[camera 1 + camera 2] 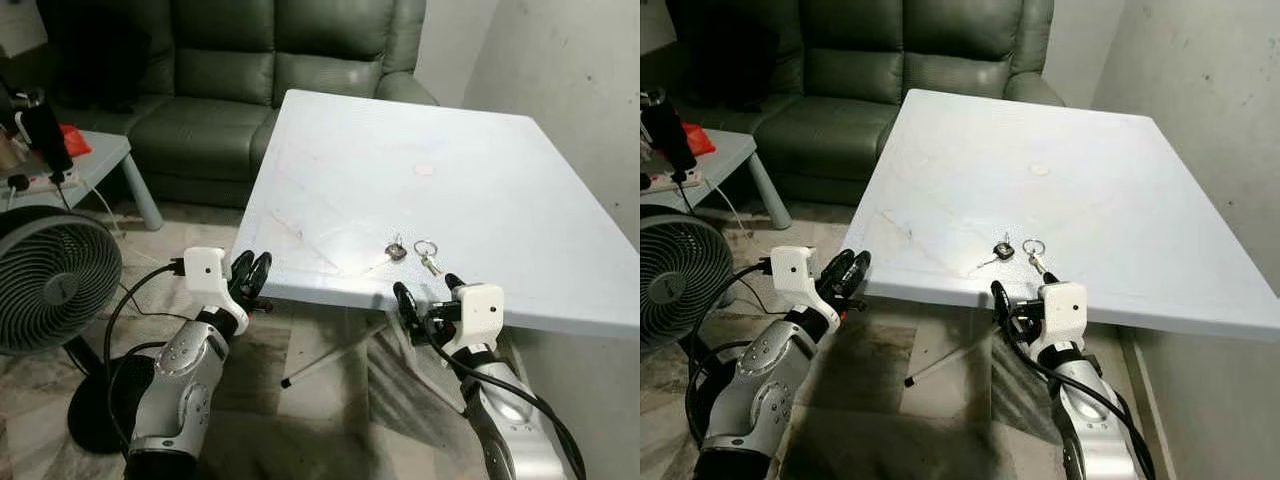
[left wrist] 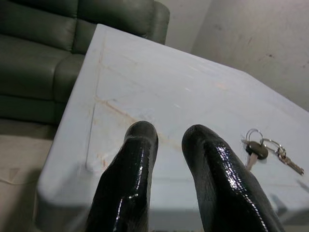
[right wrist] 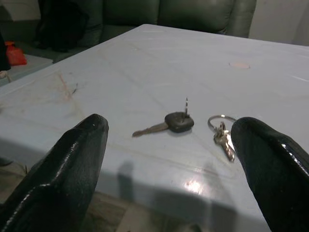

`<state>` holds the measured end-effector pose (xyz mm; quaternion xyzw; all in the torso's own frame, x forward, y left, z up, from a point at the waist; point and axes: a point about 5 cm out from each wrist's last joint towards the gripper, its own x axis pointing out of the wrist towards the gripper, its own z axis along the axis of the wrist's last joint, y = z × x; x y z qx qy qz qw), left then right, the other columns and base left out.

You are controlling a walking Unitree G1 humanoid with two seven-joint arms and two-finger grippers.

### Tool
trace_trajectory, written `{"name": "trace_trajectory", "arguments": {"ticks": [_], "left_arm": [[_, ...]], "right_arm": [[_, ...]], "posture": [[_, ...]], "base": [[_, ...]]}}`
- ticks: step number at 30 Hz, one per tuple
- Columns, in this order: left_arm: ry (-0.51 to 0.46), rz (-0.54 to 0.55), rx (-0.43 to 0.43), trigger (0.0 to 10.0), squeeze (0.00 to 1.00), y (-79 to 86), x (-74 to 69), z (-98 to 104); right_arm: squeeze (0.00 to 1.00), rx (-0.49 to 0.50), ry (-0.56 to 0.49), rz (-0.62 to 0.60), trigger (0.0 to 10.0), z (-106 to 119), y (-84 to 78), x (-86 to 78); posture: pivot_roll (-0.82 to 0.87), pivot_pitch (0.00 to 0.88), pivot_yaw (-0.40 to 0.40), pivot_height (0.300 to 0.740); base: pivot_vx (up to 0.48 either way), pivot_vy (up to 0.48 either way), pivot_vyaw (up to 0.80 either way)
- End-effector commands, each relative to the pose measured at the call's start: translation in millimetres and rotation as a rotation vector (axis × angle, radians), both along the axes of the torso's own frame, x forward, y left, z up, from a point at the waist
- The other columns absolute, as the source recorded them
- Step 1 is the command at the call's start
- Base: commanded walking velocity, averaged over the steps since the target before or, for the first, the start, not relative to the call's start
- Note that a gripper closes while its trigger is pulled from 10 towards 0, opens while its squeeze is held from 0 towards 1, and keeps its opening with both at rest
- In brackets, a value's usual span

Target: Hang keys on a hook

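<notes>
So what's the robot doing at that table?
It's getting ready to pick up the keys lying near the front edge of the white table. Its right pincer is open just below that edge, facing the keys. The left pincer waits by the table's corner, fingers slightly apart. Nothing is held yet.

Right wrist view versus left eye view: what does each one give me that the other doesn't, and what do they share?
Right wrist alone: a close look at the black-headed key and the key ring lying apart, framed by the right gripper with its fingers wide open. Left eye alone: the left gripper at the table's near left corner, the fan, the side table. Shared: the white table, the keys near its front edge, the green sofa.
</notes>
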<state>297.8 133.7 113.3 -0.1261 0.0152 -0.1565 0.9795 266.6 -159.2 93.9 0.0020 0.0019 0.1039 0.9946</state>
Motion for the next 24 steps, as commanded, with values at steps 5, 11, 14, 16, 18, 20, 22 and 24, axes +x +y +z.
{"name": "trace_trajectory", "arguments": {"ticks": [5, 11, 14, 16, 18, 20, 22, 24], "left_arm": [[-0.014, -0.003, 0.022, 10.0, 0.0, -1.8, 3.5, 5.2], [-0.014, -0.008, 0.024, 10.0, 0.0, -2.4, 4.6, 5.7], [-0.014, -0.008, 0.024, 10.0, 0.0, -2.6, 5.1, 5.8], [-0.015, -0.009, 0.024, 10.0, 0.0, -3.1, 5.5, 6.1], [-0.021, 0.006, 0.034, 10.0, 0.0, -3.0, 5.7, 6.9], [-0.034, 0.019, 0.028, 10.0, 0.0, -3.0, 5.9, 8.1], [-0.044, 0.015, 0.017, 10.0, 0.0, -3.7, 5.5, 9.2], [-0.044, 0.015, 0.017, 10.0, 0.0, -3.7, 5.5, 9.2]], "right_arm": [[0.0, -0.002, -0.012, -0.021, 10.0, 4.3, -3.3, 2.3], [0.0, 0.0, -0.013, -0.026, 10.0, 4.5, -3.8, 2.1], [0.0, 0.0, -0.013, -0.028, 10.0, 4.4, -4.1, 2.2], [0.0, 0.001, -0.012, -0.029, 10.0, 4.2, -4.3, 2.7], [0.0, 0.001, -0.013, -0.029, 10.0, 4.5, -4.2, 2.7], [0.0, 0.0, -0.013, -0.03, 10.0, 4.6, -4.3, 2.8], [0.0, 0.0, -0.012, -0.03, 10.0, 4.5, -4.6, 2.7], [0.0, 0.0, -0.012, -0.03, 10.0, 4.5, -4.6, 2.7]], "posture": [[-0.06, 0.017, -0.055, 0.74], [-0.07, 0.018, -0.053, 0.74], [-0.07, 0.017, -0.052, 0.74], [-0.07, 0.017, -0.052, 0.74], [-0.07, 0.015, -0.053, 0.74], [-0.07, 0.015, -0.055, 0.74], [-0.07, 0.015, -0.055, 0.74], [-0.07, 0.015, -0.055, 0.74]], "base": [[0.465, 0.0, 0.0], [0.466, 0.0, 0.0], [0.465, 0.0, 0.0], [0.465, 0.0, 0.0], [0.366, 0.0, 0.0], [0.133, 0.0, 0.0], [0.0, 0.0, 0.0], [0.0, 0.0, 0.0]]}}
